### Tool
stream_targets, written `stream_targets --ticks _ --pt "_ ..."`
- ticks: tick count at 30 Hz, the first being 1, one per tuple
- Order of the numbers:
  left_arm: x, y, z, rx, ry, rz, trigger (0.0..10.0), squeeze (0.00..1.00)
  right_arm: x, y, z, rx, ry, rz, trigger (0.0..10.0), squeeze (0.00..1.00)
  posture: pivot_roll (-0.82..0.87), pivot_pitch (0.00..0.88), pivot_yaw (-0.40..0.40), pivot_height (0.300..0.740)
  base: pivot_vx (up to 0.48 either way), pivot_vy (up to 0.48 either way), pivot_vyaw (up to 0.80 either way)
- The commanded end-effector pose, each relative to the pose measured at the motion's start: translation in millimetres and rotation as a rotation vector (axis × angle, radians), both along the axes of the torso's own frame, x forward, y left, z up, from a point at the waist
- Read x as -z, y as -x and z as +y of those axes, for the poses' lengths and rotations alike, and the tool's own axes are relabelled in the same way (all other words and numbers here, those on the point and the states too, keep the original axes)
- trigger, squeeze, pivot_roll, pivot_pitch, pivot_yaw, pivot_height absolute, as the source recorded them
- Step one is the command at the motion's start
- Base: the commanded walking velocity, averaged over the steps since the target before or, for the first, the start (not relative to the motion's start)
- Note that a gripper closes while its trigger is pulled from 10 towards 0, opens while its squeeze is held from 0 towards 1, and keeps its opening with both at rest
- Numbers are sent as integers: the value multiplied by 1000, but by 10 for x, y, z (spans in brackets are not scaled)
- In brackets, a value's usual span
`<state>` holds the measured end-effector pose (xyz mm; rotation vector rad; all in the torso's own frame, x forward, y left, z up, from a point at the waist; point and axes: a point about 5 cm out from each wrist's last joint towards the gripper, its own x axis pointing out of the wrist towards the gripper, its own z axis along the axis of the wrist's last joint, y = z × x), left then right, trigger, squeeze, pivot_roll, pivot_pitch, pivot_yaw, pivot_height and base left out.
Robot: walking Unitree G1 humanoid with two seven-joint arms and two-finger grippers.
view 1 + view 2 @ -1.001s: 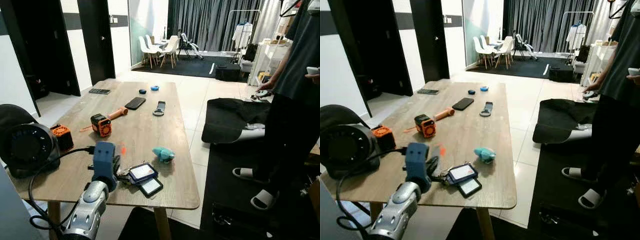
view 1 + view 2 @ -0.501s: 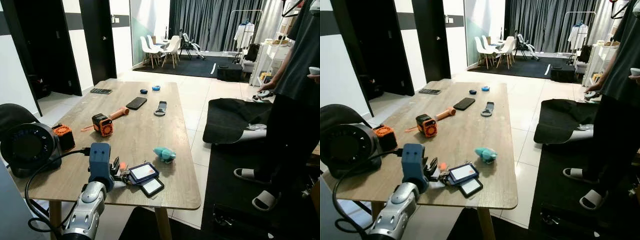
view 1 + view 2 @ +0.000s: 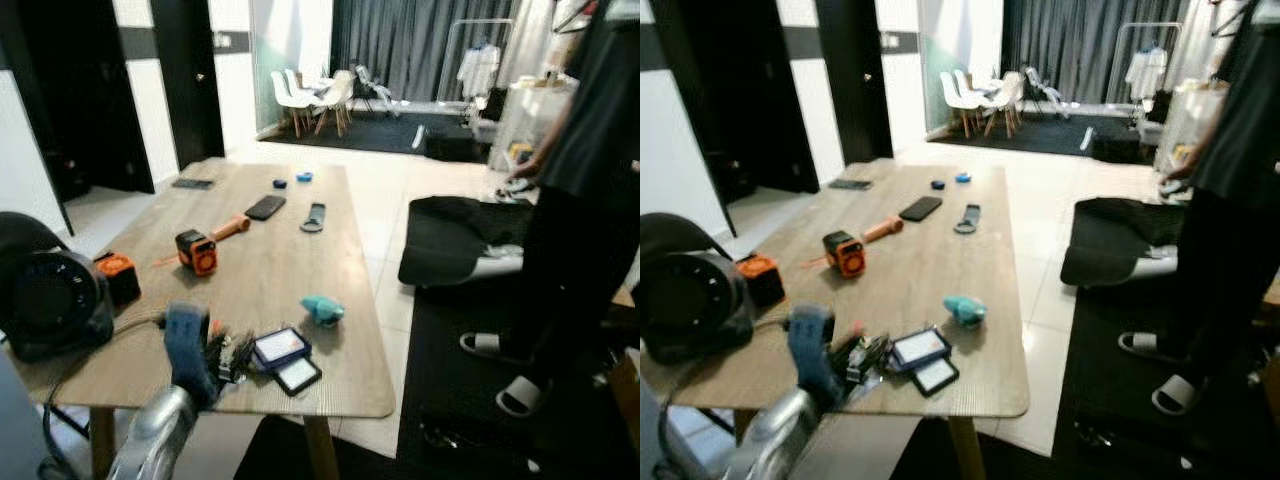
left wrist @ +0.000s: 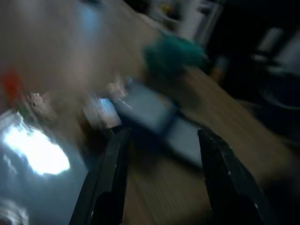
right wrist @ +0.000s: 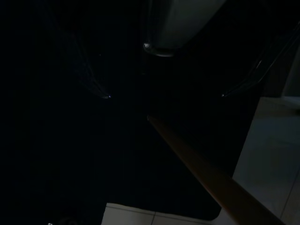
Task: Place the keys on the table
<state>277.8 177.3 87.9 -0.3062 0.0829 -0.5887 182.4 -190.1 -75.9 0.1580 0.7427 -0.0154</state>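
Observation:
The keys [image 3: 236, 352] lie on the wooden table [image 3: 270, 275] near its front edge, joined to two dark blue card holders [image 3: 281, 347]. My left gripper [image 3: 218, 356] hovers just left of them, open, its black fingers [image 4: 111, 178] spread apart with nothing held. In the blurred left wrist view the card holders [image 4: 150, 111] lie on the wood just beyond the fingertips, with a teal object [image 4: 172, 54] further off. My right arm hangs idle and its wrist view is nearly black.
A black round fan [image 3: 48, 302] sits at the table's left front. An orange tape measure [image 3: 195, 252], a teal toy [image 3: 322, 310] and a phone [image 3: 265, 207] lie further along. A person [image 3: 585, 190] stands on the right by a black mat [image 3: 455, 235].
My left gripper has drawn back a little towards the table's front edge, while the keys and card holders stay on the wood. The head views have shifted slightly and turned blurred.

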Motion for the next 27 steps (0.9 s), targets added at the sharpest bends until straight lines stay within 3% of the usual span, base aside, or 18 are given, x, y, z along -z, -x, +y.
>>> stream_targets --ticks 1,3,6,7,9,11,12,13,14,15,17,18,19,21,22,25,27 --pt "-29 101 44 95 87 9 10000 0 18 25 9 12 -9 14 10000 0 60 0 19 740 0 0 0" --pt "93 244 58 148 84 57 10000 0 20 27 9 11 -9 16 10000 0 60 0 18 740 0 0 0" --pt "158 307 56 168 62 76 10000 0 20 28 8 11 -9 17 10000 0 61 0 18 740 0 0 0" --pt "245 365 47 181 17 101 10000 0 22 31 10 10 -9 19 10000 0 61 0 18 740 0 0 0" --pt "420 448 47 178 -36 137 10000 0 28 40 18 6 -9 22 10000 0 64 0 15 740 0 0 0" --pt "506 477 54 151 -29 157 10000 0 30 43 23 4 -9 24 10000 0 67 0 13 740 0 0 0" --pt "586 516 69 130 -59 164 9725 0 32 45 27 0 -9 26 10000 0 66 0 13 740 0 0 0" --pt "664 572 65 137 -85 183 8392 0 34 48 30 -4 -9 28 10000 0 66 0 13 740 0 0 0" --pt "749 604 75 111 -133 206 8275 0 36 52 32 -7 -8 30 10000 0 66 0 13 740 0 0 0" --pt "806 622 87 87 -181 213 10000 0 39 56 33 -9 -7 32 10000 0 66 0 13 740 0 0 0" --pt "918 654 112 41 -265 241 10000 0 45 67 35 -18 -2 38 10000 0 67 0 9 740 0 0 0" --pt "988 654 156 -32 -316 272 10000 0 49 74 37 -20 -1 41 10000 0 69 0 8 740 0 0 0" --pt "988 654 156 -32 -316 272 10000 0 49 74 37 -20 -1 41 10000 0 69 0 8 740 0 0 0" --pt "1101 664 248 -177 -362 339 10000 0 55 86 39 -29 6 46 10000 0 68 0 6 740 0 0 0" --pt "1101 664 248 -177 -362 339 10000 0 55 86 39 -29 6 46 10000 0 68 0 6 740 0 0 0" --pt "1296 736 384 -403 -428 500 10000 0 60 94 39 -37 14 52 10000 0 68 0 4 740 0 0 0" --pt "1340 769 402 -437 -447 535 10000 0 61 96 39 -38 15 53 10000 0 68 0 4 740 0 0 0"
